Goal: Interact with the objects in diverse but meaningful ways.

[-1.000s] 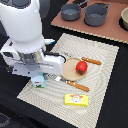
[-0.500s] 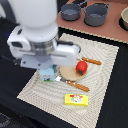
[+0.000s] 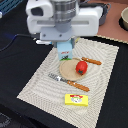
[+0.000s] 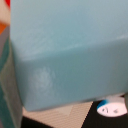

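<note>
Exterior view: the arm has swung from the exterior view's left to hold the milk carton (image 3: 64,49) up above the plate's (image 3: 69,73) far side; count one carton, one tomato (image 3: 81,67) on the plate, one yellow box (image 3: 76,99) at 6 o'clock, one plate, two pieces of cutlery. Wrist view: a pale blue surface fills the frame, one white-and-blue object (image 4: 111,108) shows; the hand's opening cannot be told.
</note>
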